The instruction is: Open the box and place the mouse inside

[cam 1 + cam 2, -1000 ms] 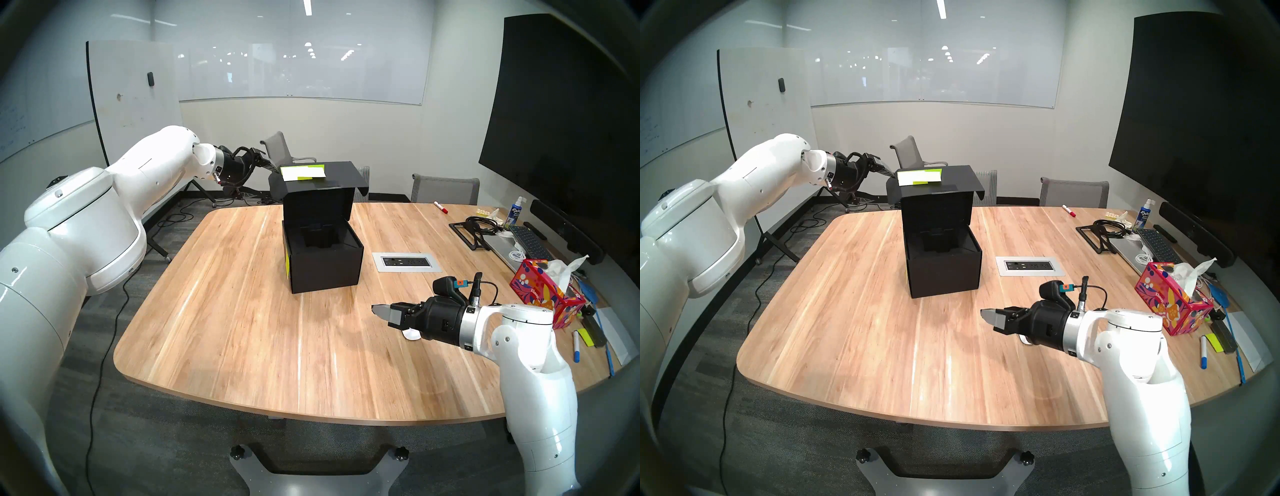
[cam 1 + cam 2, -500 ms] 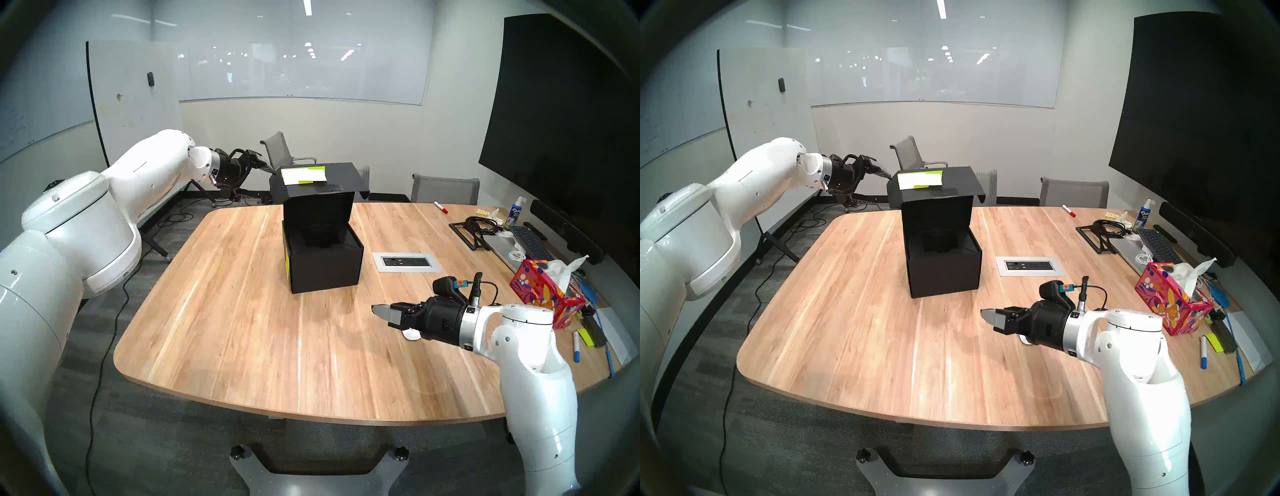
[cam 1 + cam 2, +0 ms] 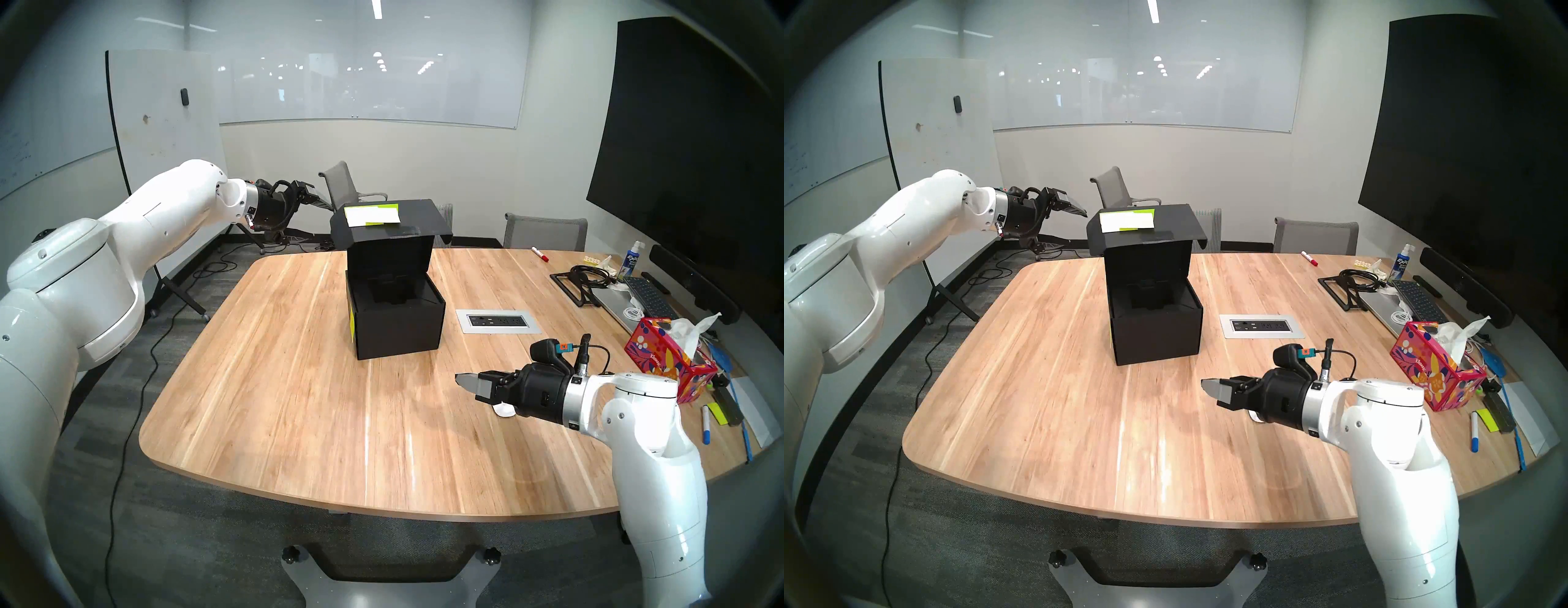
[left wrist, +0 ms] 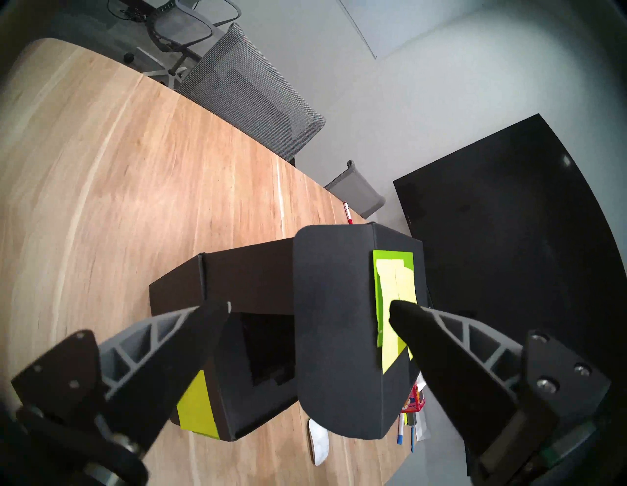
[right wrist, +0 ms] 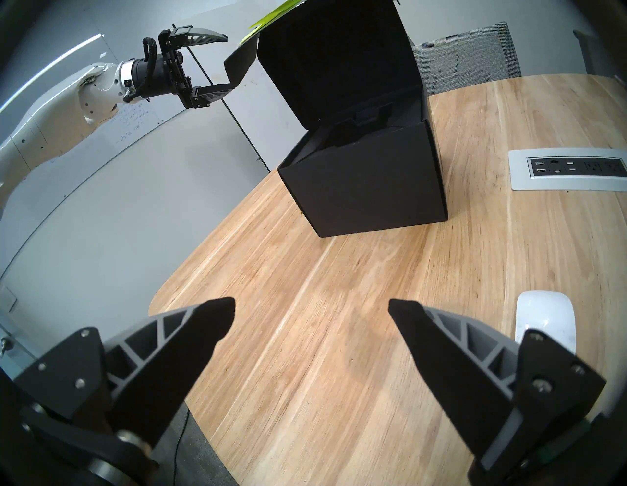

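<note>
From my remote seat I saw the box [image 3: 396, 322] mid-table w/ its lid [image 3: 392, 250] swung up and standing open, the top flap folded fwd over it, yellow-green sticky notes [image 3: 373, 214] on that flap. The black insert [image 3: 392, 293] was exposed, nothing in it. Left gripper [image 3: 1076, 218] hung at the far left, just beside the lid's side flap; jaws spread wide, nothing btwn them. In the right wrist view its lower finger [image 5: 217, 91] looked right at the flap's edge, but I couldn't tell if it touched. Right gripper [image 3: 473, 388] hovered over the near right part of the table [image 3: 297, 403], fingers wide apart, empty. The mouse [image 5: 544, 319] lay flat on the wood just beside and under that gripper, well apart from the box. A red tissue box [image 3: 664, 361] sat further right among the clutter.
</note>
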You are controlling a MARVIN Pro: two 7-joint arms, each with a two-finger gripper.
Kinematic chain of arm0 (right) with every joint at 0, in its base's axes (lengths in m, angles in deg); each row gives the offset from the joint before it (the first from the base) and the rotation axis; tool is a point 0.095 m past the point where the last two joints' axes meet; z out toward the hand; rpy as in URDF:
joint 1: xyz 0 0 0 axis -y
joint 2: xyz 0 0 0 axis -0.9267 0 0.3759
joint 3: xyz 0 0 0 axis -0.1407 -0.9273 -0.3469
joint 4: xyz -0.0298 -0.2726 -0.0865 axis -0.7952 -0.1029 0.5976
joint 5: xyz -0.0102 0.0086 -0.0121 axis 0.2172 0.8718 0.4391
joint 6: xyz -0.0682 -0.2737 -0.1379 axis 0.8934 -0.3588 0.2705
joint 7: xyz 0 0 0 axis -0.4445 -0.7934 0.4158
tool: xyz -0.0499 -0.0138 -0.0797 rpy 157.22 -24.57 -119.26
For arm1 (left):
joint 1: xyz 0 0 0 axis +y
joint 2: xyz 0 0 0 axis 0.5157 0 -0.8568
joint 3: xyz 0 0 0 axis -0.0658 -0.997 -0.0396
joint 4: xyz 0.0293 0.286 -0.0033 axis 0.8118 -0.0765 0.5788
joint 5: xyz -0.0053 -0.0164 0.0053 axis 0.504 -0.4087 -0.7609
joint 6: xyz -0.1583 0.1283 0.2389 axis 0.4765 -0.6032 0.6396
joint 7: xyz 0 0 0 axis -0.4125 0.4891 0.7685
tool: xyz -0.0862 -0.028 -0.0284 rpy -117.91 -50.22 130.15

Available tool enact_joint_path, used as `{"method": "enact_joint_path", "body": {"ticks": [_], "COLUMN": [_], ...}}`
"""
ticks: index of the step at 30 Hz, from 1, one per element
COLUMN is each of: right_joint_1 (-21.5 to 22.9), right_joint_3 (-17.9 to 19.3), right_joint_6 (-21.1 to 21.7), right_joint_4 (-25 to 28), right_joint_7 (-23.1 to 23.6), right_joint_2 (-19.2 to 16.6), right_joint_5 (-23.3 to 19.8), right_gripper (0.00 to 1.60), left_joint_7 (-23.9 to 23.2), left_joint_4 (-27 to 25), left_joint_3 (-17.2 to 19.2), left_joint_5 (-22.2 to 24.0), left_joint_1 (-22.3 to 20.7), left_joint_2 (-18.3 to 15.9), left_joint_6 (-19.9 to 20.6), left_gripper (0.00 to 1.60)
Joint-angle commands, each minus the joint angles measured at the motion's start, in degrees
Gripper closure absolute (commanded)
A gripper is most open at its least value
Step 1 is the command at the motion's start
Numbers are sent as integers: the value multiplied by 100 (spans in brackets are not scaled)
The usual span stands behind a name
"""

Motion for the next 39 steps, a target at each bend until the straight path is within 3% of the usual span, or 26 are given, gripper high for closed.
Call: {"method": "enact_joint_path", "body": {"ticks": [1, 25, 32, 39], "right_joint_1": [39, 40, 40, 41], "right_joint_3": [-9, -8, -8, -8], "right_joint_6": [-15, -15, -15, -15], "right_joint_4": [83, 79, 87, 96], "right_joint_7": [9, 15, 14, 10], "right_joint_2": [-10, -8, -10, -12], "right_joint_5": [-8, -7, -6, -5], "right_gripper": [0, 0, 0, 0], "left_joint_7": [-461, -2372, -2945, -3488], "left_joint_4": [-667, -2925, -3448, -3720], "left_joint_3": [-314, -1646, -2096, -2564], "left_joint_5": [-188, -1148, -1659, -2206], "left_joint_1": [-129, -560, -838, -1167], "left_joint_2": [-425, -1968, -2194, -2089], "left_joint_6": [-12, -12, -12, -12], "left_gripper": [0, 1, 2, 2]}}
